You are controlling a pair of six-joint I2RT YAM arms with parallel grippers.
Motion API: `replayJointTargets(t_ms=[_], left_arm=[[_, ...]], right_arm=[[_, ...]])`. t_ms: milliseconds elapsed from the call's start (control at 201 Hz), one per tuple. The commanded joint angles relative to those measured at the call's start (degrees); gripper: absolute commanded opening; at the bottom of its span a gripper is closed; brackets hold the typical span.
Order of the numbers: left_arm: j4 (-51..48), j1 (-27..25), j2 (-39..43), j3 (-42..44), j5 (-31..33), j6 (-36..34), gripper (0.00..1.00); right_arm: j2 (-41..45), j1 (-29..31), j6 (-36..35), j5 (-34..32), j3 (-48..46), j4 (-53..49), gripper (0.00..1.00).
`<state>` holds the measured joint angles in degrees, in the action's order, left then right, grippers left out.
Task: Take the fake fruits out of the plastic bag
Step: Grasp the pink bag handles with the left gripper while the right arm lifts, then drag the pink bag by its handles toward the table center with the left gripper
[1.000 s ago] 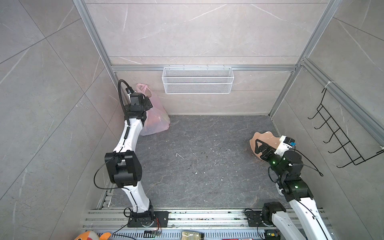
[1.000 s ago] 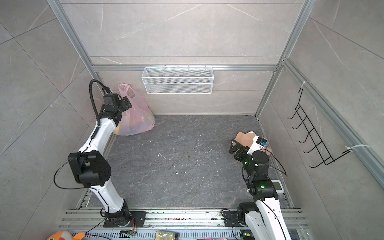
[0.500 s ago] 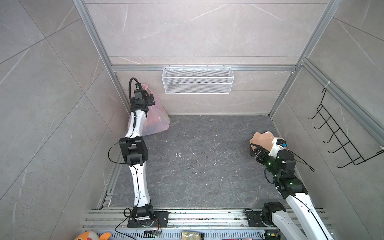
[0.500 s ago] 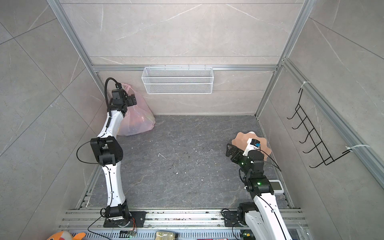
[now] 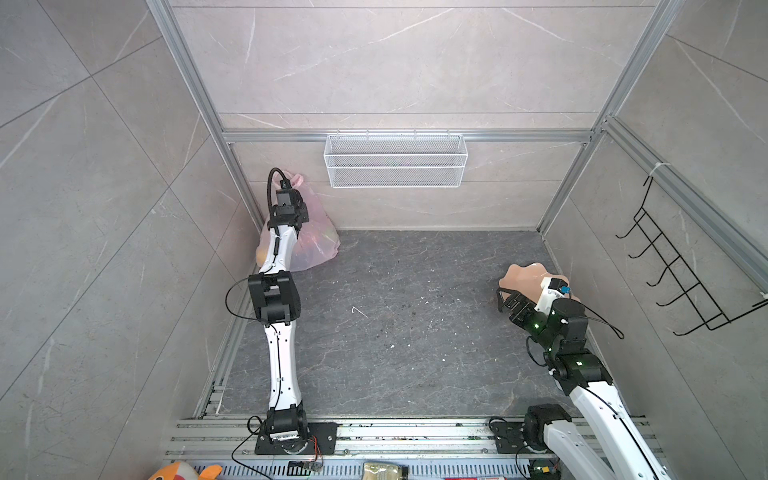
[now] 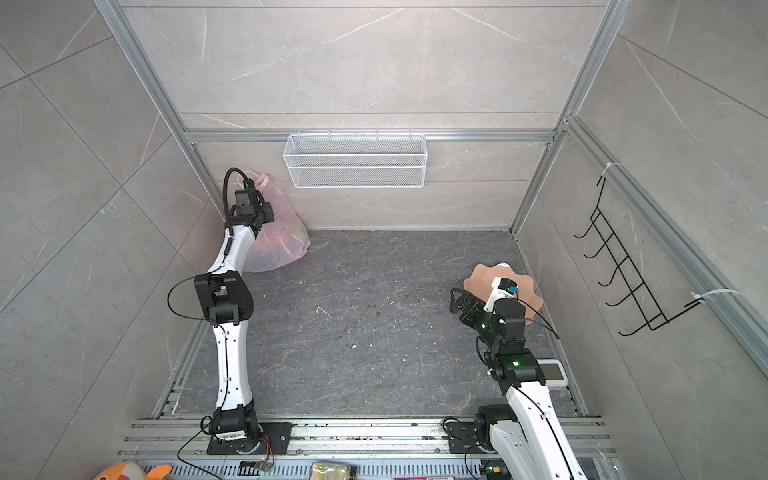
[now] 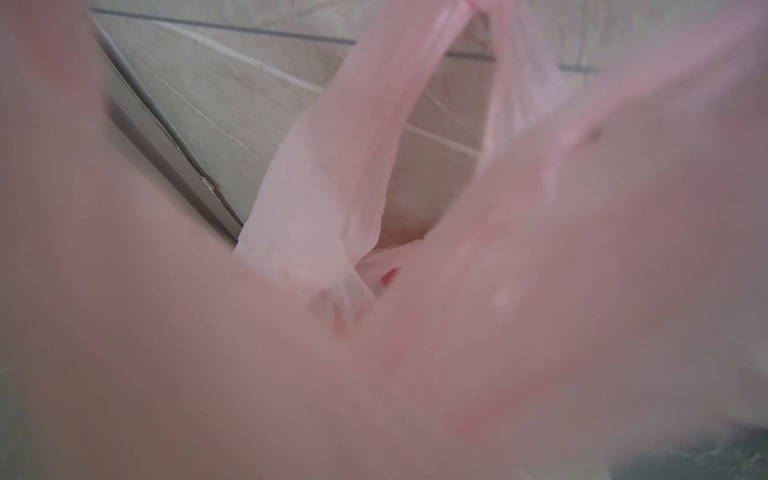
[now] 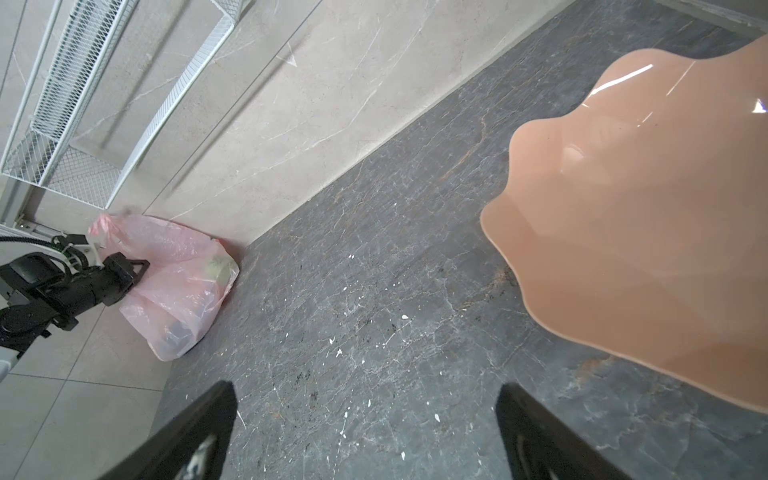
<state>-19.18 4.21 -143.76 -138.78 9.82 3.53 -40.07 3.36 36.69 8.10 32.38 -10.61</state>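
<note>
The pink plastic bag [image 5: 316, 245] [image 6: 282, 245] [image 8: 183, 282] slumps in the far left corner against the walls. Fake fruits show dimly through it: a green-yellow one [image 8: 216, 268] and a dark one [image 8: 178, 330]. My left gripper [image 5: 302, 212] [image 6: 268, 212] [image 8: 139, 266] is pressed into the bag's upper part. Pink film covers most of the left wrist view, hiding the jaws, and a handle loop [image 7: 332, 187] stands just ahead. The gripper is shut on the film. My right gripper [image 8: 365, 395] [image 5: 505, 297] hangs open and empty over the floor beside the peach plate [image 5: 523, 278] [image 8: 644, 208].
A white wire basket [image 5: 395, 162] hangs on the back wall. A black hook rack [image 5: 681, 274] is on the right wall. An orange plush toy [image 5: 178, 471] lies beyond the front rail. A small white device [image 6: 552, 370] sits by the right arm.
The left arm straightened and carried its gripper to the right across the bag's upper part, where the jaws closed. The right arm shifted slightly near the plate, still open.
</note>
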Motion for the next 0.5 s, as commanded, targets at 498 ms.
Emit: replayJointTargets(t_ms=[498], left_arm=[[11.96, -10.12, 38.36, 36.21, 3.63, 11.48, 0.0]], right_arm=[[5.7, 0.24, 2.65, -6.51, 4.71, -17.95, 1.0]])
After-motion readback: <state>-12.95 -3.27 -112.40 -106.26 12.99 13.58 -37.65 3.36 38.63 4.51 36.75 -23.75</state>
